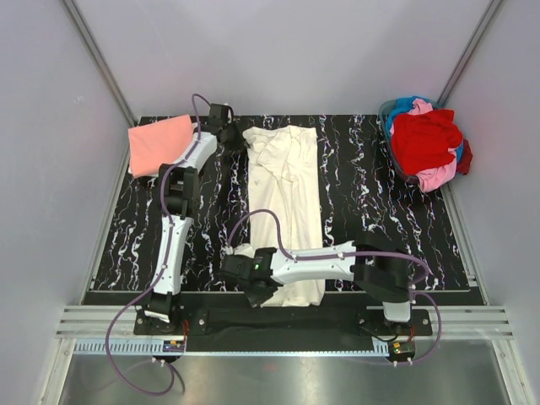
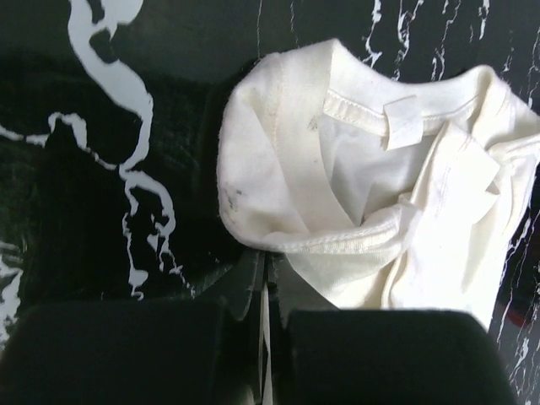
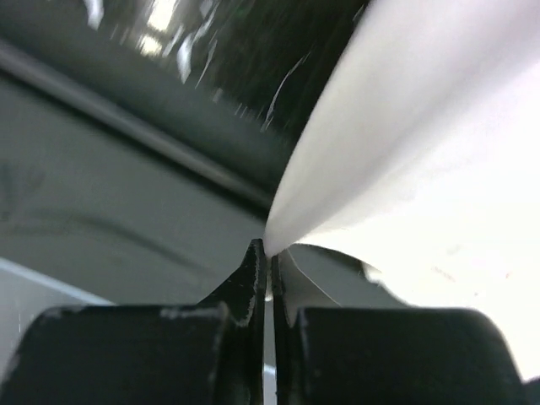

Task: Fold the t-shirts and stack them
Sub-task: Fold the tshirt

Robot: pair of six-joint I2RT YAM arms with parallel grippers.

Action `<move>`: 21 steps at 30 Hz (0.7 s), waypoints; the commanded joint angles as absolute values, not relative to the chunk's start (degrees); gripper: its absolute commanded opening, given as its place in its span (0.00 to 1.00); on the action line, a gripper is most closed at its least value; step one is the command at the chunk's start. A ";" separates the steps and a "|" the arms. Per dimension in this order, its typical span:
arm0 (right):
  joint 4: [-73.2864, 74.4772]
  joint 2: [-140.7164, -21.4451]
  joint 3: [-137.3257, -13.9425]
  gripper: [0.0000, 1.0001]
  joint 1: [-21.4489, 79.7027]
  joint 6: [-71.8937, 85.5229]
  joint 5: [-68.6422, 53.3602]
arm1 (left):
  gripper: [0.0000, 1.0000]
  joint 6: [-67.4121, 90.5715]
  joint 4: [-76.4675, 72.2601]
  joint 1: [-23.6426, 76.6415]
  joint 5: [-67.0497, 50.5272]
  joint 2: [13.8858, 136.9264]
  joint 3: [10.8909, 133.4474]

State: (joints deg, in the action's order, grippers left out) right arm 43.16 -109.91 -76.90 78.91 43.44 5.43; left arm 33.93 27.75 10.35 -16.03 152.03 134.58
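Where right fingers (image 3: 251,291) pinch cream shirt (image 1: 287,181), cloth blurred; hem part-hidden

tabletop (image 1: 371,211): black with white marble veining. plain grey walls (image 1: 295,51) on left, far and right sides. aluminium rails (image 1: 278,319) along near edge.

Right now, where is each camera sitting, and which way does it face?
Top external: above and behind the bases, looking down at the table; both arms show.
Left wrist: on the left gripper, facing down at the cream t-shirt collar; its shut fingers show.
Right wrist: on the right gripper, low at the near edge, facing the pinched hem; its shut fingers show.
Shared: all three see the cream t-shirt.
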 commanded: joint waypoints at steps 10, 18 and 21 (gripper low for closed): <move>50.62 -106.87 -83.84 0.00 88.33 45.79 -2.10 | 0.00 36.83 25.58 6.42 -17.58 156.27 143.70; 55.10 -109.43 -87.71 0.64 88.42 44.91 1.13 | 0.56 35.07 24.87 5.45 -22.58 153.38 139.31; 56.68 -106.63 -89.38 0.77 88.07 44.48 4.04 | 0.69 32.79 26.63 5.27 -23.12 149.25 137.55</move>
State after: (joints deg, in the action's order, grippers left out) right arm 53.39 -109.40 -86.00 87.81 44.56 2.35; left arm 35.79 26.11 6.17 -22.15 154.54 139.41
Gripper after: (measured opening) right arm 0.740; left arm 0.664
